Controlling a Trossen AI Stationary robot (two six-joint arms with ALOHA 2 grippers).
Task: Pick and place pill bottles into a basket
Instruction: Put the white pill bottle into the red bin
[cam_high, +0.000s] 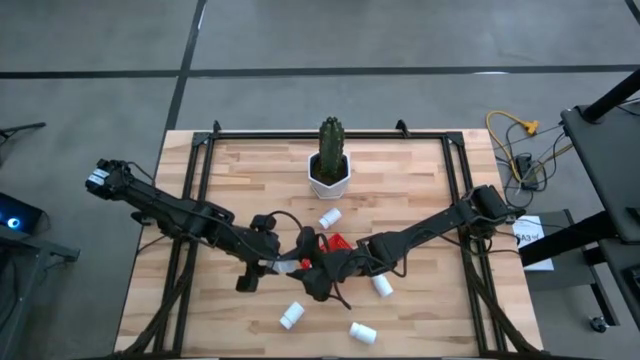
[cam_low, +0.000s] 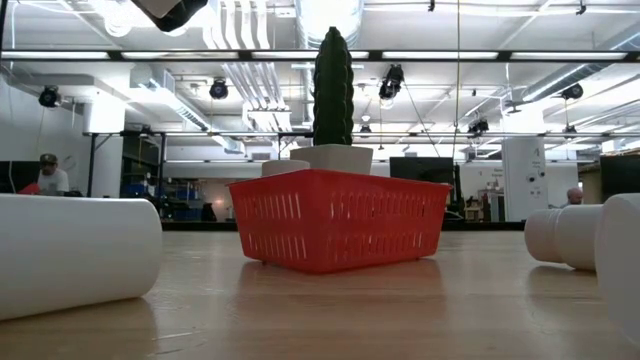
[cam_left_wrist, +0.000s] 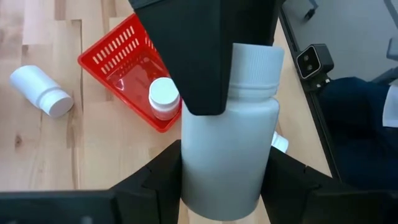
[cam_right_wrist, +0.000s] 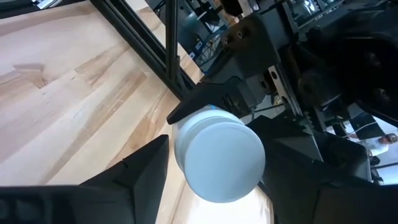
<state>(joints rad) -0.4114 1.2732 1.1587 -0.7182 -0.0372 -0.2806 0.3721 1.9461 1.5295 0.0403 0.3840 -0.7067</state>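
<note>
The left gripper (cam_left_wrist: 224, 165) clamps the body of the held bottle (cam_left_wrist: 230, 149), plain white with a ribbed cap, just at 8 o'clock of the red basket (cam_high: 338, 243). One upright bottle (cam_left_wrist: 165, 96) already stands inside. By this count one is placed, one is in hand, and four loose bottles lie at the basket's 7 (cam_high: 291, 316), 12 (cam_high: 330, 217), 5 (cam_high: 363, 333) and 4 o'clock (cam_high: 382, 285). The right gripper (cam_right_wrist: 216, 155) is closing on the held bottle's cap end.

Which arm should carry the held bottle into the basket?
Right, probably. The left gripper clamps the bottle, and the right is closing on it. In the high view the right gripper lies beside the basket, while the left gripper sits farther off, with the right one between it and the basket.
</note>
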